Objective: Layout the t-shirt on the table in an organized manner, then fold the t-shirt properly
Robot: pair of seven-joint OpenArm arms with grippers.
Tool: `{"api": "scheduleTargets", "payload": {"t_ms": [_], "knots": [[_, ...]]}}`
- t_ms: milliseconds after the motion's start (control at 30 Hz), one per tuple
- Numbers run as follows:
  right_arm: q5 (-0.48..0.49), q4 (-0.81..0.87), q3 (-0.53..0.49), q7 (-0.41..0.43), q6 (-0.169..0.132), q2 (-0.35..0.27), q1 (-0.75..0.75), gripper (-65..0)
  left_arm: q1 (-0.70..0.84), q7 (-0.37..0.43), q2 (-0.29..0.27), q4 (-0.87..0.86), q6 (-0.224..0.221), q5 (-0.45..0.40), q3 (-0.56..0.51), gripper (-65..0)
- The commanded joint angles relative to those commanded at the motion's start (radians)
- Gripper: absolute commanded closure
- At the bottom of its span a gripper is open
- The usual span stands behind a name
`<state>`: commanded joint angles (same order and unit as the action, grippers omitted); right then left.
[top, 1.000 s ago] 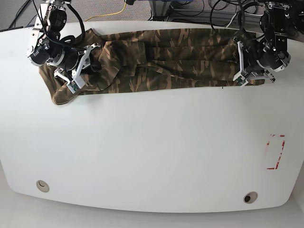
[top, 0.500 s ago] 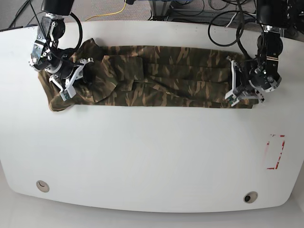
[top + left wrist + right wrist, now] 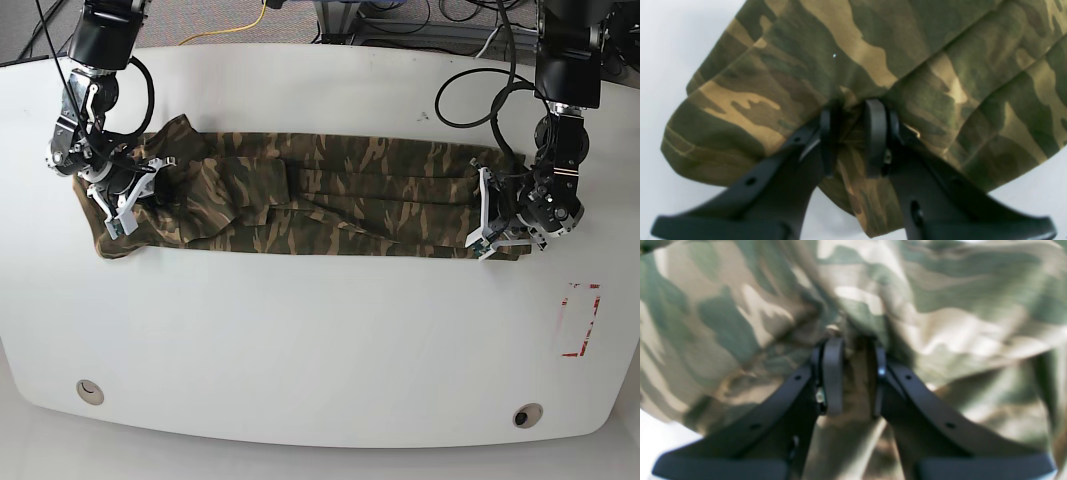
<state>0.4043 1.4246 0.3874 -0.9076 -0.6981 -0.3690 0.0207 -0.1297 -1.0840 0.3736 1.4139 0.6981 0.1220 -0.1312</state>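
Note:
The camouflage t-shirt (image 3: pixel 330 195) lies stretched in a long, creased band across the far half of the white table (image 3: pixel 320 340). My left gripper (image 3: pixel 484 216) is at the band's right end in the base view. Its wrist view shows the left gripper (image 3: pixel 848 133) shut on a bunched fold of the t-shirt (image 3: pixel 873 50). My right gripper (image 3: pixel 128 195) is at the band's left end. Up close, the right gripper (image 3: pixel 855 373) is also shut on a pinch of t-shirt (image 3: pixel 940 306) cloth. A sleeve end hangs loose below the right gripper.
A red-marked rectangle (image 3: pixel 580 320) sits at the table's right side. Two round grommet holes (image 3: pixel 90 391) (image 3: pixel 527 415) lie near the front edge. Cables (image 3: pixel 400 20) run behind the table's far edge.
Both arms have drawn the t-shirt toward the front of the table. The band now lies lower in the base view and looks flatter and straighter.

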Motion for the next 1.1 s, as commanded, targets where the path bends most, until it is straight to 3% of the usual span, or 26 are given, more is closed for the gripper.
{"api": "scheduleTargets", "payload": {"t_ms": [167,500,633,900,1100], "knots": [[0.064,0.175,0.014,-0.124,0.000,0.009,-0.002,-22.0,0.003,-0.028,0.000,0.054,0.000,0.000,0.002,-12.1],[0.157,0.436,0.069,-0.361,0.000,0.120,-0.002,-22.2,0.005,-0.101,-0.003,0.144,0.000,0.002,0.006,-12.1],[0.161,0.466,0.069,-0.408,0.000,0.173,-0.006,-22.2,0.018,-0.101,-0.003,0.187,0.000,0.002,0.008,-12.1],[0.155,0.417,-0.009,-0.396,0.000,0.239,-0.029,-22.2,0.025,-0.101,-0.003,0.241,0.000,0.002,0.008,-12.1],[0.153,0.295,-0.087,-0.273,0.000,0.233,-0.052,-22.2,0.018,-0.101,-0.003,0.244,0.000,0.002,0.008,-12.1]]}}
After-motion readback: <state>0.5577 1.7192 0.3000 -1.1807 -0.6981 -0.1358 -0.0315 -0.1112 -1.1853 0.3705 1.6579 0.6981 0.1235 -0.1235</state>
